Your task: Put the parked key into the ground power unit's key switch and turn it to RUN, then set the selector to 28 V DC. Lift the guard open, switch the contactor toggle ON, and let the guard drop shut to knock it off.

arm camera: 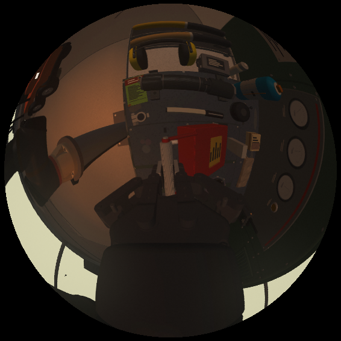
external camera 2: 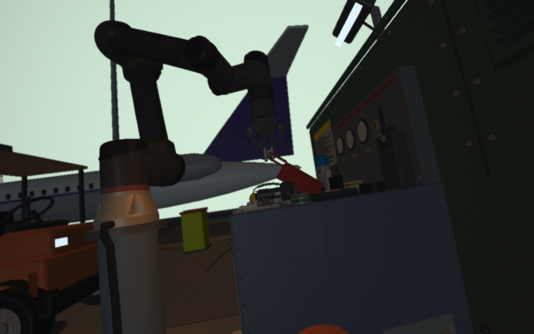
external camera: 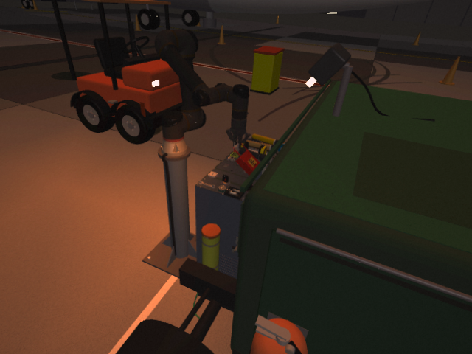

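The red guard (external camera 2: 298,178) (external camera: 248,160) (arm camera: 202,148) is tilted up off the ground power unit's control deck (external camera 2: 299,197), hinged at its far end toward the gauge panel. Its thin red lift bar runs from the raised near edge to my fingers. The contactor toggle under it is hidden. The black selector knob (arm camera: 240,111) sits beyond the guard on the deck. I cannot make out the key. My gripper (external camera 2: 269,154) (external camera: 238,141) (arm camera: 167,165) hangs straight down over the deck's outer side and is closed on the guard's lift bar.
A yellow bin with a red lid (external camera: 267,69) stands on the apron beyond the unit. Yellow ear defenders (arm camera: 162,52), a black torch (arm camera: 187,84) and a blue-capped bottle (arm camera: 259,89) lie at the deck's far end. A radio (external camera 2: 388,151) leans on the gauge panel. My pedestal (external camera: 176,198) stands beside the unit.
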### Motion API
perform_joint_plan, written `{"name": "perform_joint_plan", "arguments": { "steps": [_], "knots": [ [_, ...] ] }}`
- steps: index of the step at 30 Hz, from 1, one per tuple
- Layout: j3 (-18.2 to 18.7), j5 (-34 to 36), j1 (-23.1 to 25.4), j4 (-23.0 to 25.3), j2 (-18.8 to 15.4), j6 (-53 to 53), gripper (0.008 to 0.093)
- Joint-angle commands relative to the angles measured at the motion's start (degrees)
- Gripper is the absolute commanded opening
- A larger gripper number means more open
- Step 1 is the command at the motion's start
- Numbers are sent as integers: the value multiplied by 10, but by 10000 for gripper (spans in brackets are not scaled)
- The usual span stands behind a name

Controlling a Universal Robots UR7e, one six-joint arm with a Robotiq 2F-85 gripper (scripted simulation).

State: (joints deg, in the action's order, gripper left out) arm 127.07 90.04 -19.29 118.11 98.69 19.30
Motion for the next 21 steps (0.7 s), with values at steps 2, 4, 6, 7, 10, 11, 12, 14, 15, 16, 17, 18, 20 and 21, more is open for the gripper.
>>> {"name": "perform_joint_plan", "arguments": {
  "steps": [2, 4, 6, 7, 10, 11, 12, 14, 15, 16, 17, 18, 20, 21],
  "knots": [
    [-7, 0, 1, -1, -3, -1, 80],
    [-14, 0, 3, -4, -6, -3, 80],
    [-20, 0, 4, -8, -9, -5, 80],
    [-23, 0, 5, -9, -11, -5, 80],
    [-33, 0, 8, -14, -16, -8, 80],
    [-36, 0, 8, -15, -18, -8, 80],
    [-40, 0, 9, -17, -20, -9, 80],
    [-46, 0, 11, -20, -24, -11, 80],
    [-50, 0, 11, -21, -25, -12, 80],
    [-53, 0, 12, -22, -27, -12, 80],
    [-56, 0, 13, -23, -29, -13, 80],
    [-59, 0, 14, -25, -31, -14, 80],
    [-66, 0, 15, -27, -36, -15, 80],
    [-69, 0, 16, -28, -38, -16, 80]
  ]
}}
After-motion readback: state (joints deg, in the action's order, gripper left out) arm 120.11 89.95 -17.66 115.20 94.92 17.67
